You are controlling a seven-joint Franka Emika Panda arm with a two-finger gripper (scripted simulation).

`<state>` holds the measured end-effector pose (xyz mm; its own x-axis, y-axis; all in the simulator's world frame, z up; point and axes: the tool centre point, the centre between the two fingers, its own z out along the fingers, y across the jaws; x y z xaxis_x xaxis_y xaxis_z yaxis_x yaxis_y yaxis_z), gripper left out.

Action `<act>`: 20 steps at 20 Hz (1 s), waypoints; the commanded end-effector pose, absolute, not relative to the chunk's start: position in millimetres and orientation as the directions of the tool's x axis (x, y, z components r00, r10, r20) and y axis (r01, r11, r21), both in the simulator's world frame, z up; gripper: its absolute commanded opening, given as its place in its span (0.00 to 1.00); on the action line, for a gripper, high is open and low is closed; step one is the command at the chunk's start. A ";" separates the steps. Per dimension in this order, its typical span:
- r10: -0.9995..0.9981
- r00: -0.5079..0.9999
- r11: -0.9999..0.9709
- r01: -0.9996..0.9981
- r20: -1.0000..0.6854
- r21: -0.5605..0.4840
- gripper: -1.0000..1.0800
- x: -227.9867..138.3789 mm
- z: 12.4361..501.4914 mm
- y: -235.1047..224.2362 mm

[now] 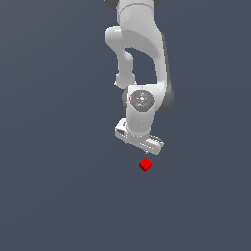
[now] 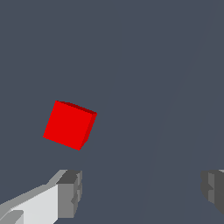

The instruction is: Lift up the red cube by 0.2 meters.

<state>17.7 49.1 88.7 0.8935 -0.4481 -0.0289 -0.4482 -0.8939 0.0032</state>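
The red cube (image 1: pixel 145 164) is a tiny bright red cube lying on the dark grey floor, just in front of and below the white arm's hand in the exterior view. My gripper (image 1: pixel 141 146) hangs above it, pointing down, a little toward the exterior view's left of the cube. In the wrist view the red cube (image 2: pixel 69 124) lies apart from the gripper (image 2: pixel 141 190), outside the gap between the fingers. The two grey fingertips (image 2: pixel 70 192) stand wide apart with nothing between them. The gripper is open and empty.
The plain dark grey floor (image 1: pixel 59 196) spreads all around. The white arm (image 1: pixel 139 44) rises behind the gripper toward the top of the exterior view. No other objects show.
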 end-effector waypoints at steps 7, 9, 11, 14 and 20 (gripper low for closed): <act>-0.608 0.794 -0.794 -0.608 -0.013 0.003 0.96 44.2 51.7 76.5; -0.637 0.771 -0.771 -0.637 -0.010 0.002 0.96 50.3 44.5 81.1; -0.662 0.749 -0.749 -0.662 -0.007 0.002 0.96 55.9 38.2 84.9; -0.692 0.722 -0.722 -0.692 -0.004 0.001 0.96 63.2 30.5 89.2; -0.727 0.687 -0.687 -0.727 0.000 0.000 0.96 72.6 21.3 93.6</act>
<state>74.8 106.7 32.4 0.7060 -0.7082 0.0031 -0.7080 -0.7059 -0.0188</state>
